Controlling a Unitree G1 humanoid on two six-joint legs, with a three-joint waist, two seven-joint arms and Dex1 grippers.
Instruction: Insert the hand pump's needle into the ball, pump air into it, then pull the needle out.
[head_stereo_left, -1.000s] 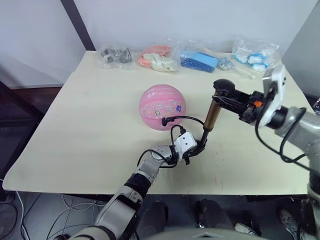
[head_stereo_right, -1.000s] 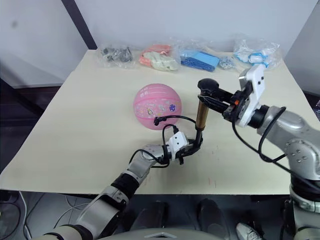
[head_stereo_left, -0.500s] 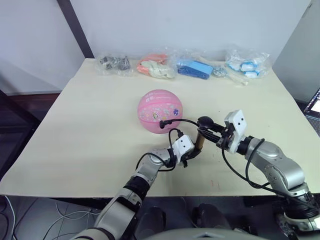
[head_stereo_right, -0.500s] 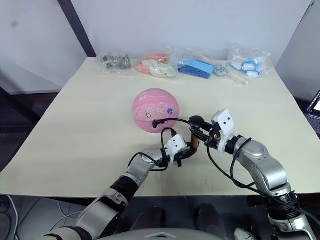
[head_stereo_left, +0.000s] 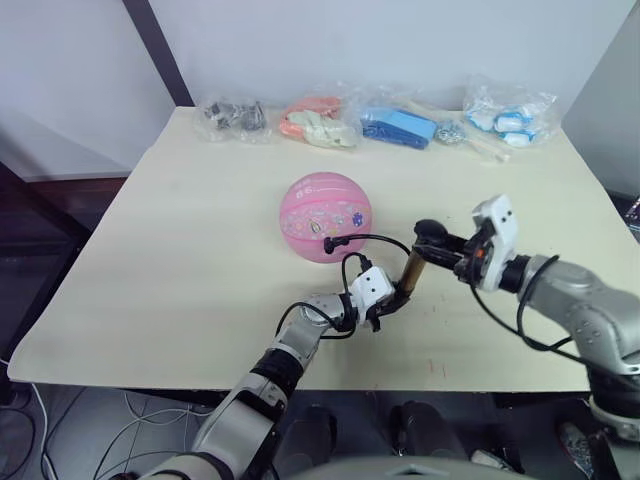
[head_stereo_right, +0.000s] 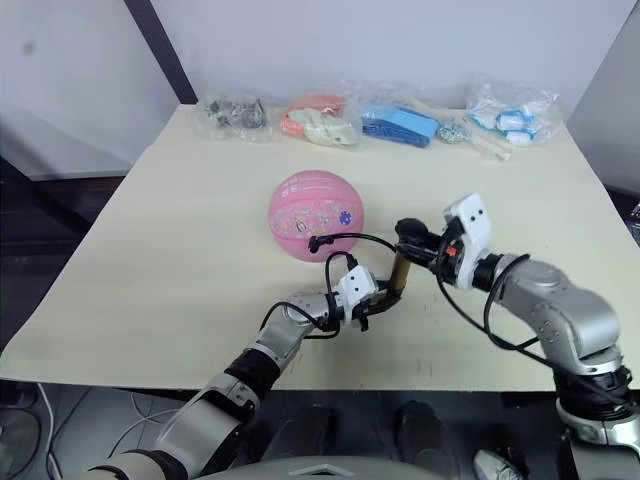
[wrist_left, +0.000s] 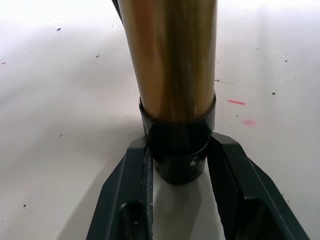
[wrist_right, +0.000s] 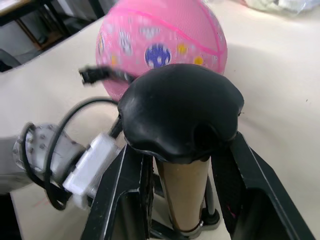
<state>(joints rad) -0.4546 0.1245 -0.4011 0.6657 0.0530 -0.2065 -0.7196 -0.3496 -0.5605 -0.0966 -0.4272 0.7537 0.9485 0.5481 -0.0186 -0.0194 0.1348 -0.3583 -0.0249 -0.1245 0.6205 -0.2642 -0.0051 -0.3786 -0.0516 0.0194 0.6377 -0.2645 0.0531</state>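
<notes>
2 grips at once: left gripper (head_stereo_left: 386, 306) fingers (wrist_left: 127, 200) clamping hand pump (head_stereo_left: 412, 268) base on desk (head_stereo_left: 160, 240), right gripper (head_stereo_right: 425, 247) fingers clenched around T-handle (wrist_right: 181, 111), now partway up versus 0.5 s ago. Pumping underway; needle (head_stereo_left: 329, 243) at round ball (head_stereo_left: 325, 215).

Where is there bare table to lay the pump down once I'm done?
The table is bare on the robot's left of the ball, and between the ball and the row of bags at the far edge. It is crowded near the hand pump, with the hose and both hands.
</notes>
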